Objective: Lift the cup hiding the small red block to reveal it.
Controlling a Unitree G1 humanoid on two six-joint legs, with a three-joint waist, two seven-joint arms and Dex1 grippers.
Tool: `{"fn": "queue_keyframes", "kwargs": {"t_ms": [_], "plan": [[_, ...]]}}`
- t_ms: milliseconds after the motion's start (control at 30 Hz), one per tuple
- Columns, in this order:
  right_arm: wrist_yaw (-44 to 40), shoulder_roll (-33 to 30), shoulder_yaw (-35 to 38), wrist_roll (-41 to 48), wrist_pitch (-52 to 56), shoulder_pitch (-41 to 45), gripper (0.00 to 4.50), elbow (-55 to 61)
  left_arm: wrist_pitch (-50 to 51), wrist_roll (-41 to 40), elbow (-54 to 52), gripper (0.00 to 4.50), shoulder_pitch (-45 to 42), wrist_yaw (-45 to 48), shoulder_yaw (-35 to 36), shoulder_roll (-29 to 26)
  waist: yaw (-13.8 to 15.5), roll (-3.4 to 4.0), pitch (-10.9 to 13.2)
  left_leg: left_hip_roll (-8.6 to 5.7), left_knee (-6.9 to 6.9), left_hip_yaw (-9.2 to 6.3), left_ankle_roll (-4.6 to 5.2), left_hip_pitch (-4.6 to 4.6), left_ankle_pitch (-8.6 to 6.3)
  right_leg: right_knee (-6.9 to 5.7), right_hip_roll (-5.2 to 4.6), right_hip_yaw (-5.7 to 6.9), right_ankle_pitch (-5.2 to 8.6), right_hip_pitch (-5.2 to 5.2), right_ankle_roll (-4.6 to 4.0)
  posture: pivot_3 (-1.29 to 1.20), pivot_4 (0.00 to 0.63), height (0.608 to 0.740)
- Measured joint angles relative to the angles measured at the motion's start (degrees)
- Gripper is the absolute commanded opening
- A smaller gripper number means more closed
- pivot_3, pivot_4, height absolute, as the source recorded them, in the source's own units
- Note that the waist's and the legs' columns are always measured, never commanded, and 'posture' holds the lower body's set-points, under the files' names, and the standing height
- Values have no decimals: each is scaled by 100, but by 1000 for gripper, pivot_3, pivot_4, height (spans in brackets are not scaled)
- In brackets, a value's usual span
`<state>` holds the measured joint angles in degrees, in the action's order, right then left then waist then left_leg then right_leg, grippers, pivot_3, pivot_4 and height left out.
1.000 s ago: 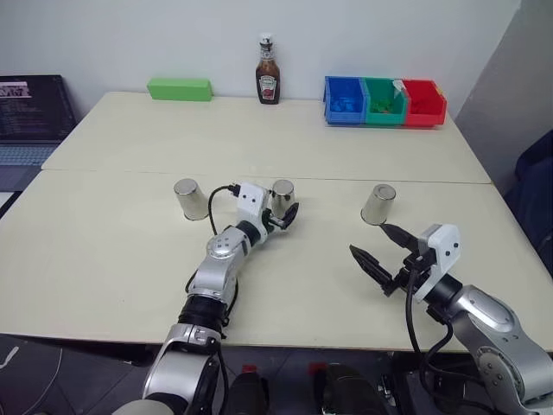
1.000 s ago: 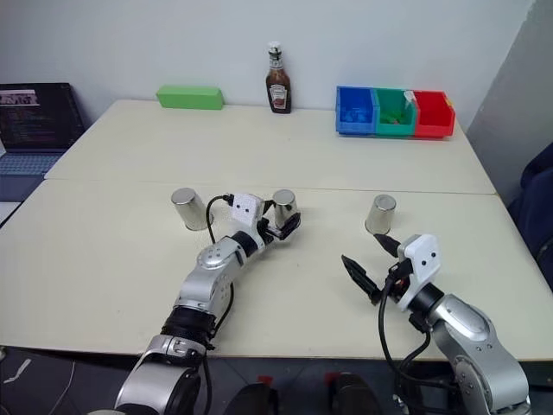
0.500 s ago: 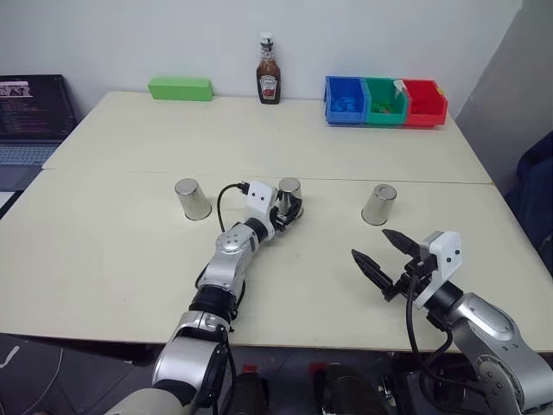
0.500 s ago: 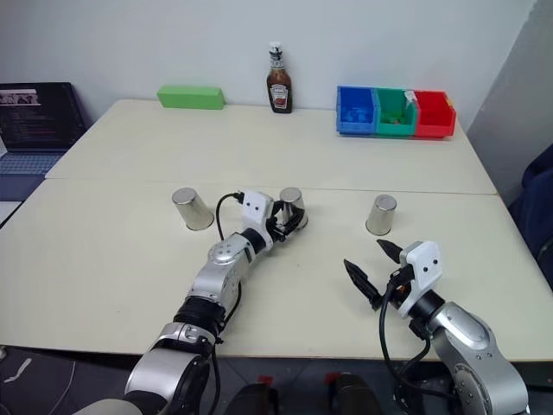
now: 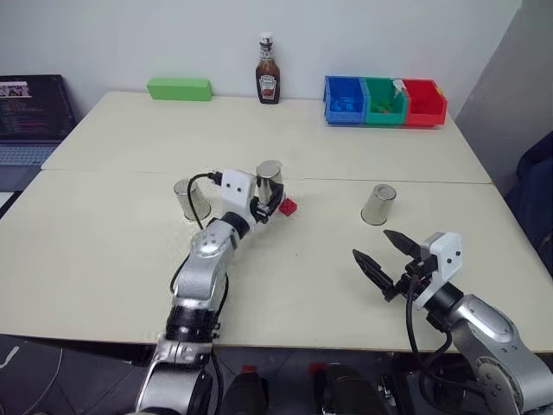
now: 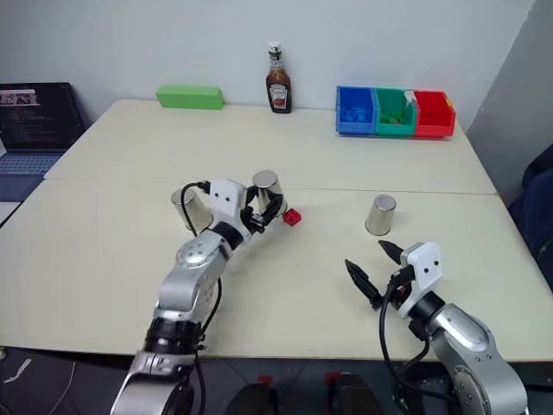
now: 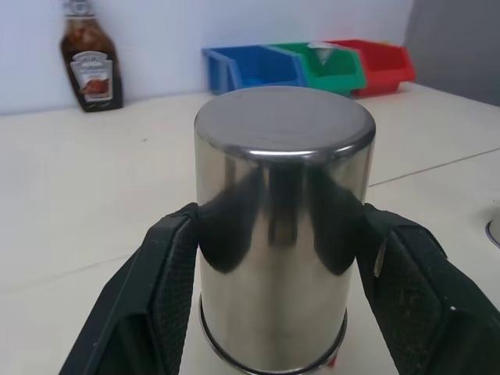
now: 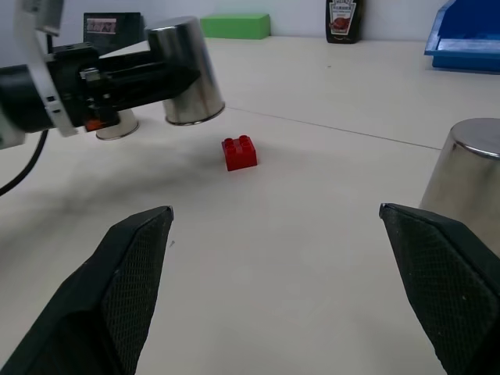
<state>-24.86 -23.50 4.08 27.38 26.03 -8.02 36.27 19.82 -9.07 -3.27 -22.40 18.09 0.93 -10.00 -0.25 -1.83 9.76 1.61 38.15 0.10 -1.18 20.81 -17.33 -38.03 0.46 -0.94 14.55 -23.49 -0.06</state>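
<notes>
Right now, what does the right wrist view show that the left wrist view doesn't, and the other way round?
Right wrist view alone: the small red block lying bare on the table, the cup on the robot's left, a laptop, a green box, and the open right gripper.

Left wrist view alone: the green bin and red bin.

Both: the lifted cup shut in the left gripper, the ketchup bottle, the blue bin.
</notes>
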Motion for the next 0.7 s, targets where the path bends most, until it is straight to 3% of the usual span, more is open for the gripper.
{"fn": "queue_keyframes", "kwargs": {"t_ms": [200, 433, 500, 667, 700], "plan": [[-1, 64, -101, -38, -37, 46, 4500, -25, 73, -1, -528, 2760, 915, -189, 243, -94, 10, 0, 0, -1, 1, -2, -12, -2, 7, -2, 1, 3, -2, 1, 3, 0, 150, 740], [-57, 48, -130, -37, -37, 222, 4500, -88, -464, -12, 26, 2760, 966, -96, 254, 45, 18, -1, 0, -10, 8, 3, -13, 1, 8, 5, 1, -2, -10, 5, 16, 0, 150, 740], [-60, 40, -131, -38, -37, 254, 4500, -115, -656, -2, 244, 3464, 982, -82, 230, 51, 17, -1, -1, -9, 6, 2, -13, 1, 8, 7, 1, -2, -10, 4, 16, 0, 150, 740], [-41, 40, -131, -38, -37, 219, 4500, -126, -997, -5, 550, 4473, 1006, -31, 234, 71, 16, -1, -1, -4, 3, 0, -13, 1, 8, 6, 1, 0, -10, 4, 15, 0, 150, 740], [-31, 40, -131, -39, -37, 193, 4500, -122, -1022, -6, 581, 4473, 1006, -9, 234, 70, 16, -1, -1, -5, 3, 0, -13, 1, 8, 5, 1, 1, -9, 4, 15, 0, 150, 740]]}}
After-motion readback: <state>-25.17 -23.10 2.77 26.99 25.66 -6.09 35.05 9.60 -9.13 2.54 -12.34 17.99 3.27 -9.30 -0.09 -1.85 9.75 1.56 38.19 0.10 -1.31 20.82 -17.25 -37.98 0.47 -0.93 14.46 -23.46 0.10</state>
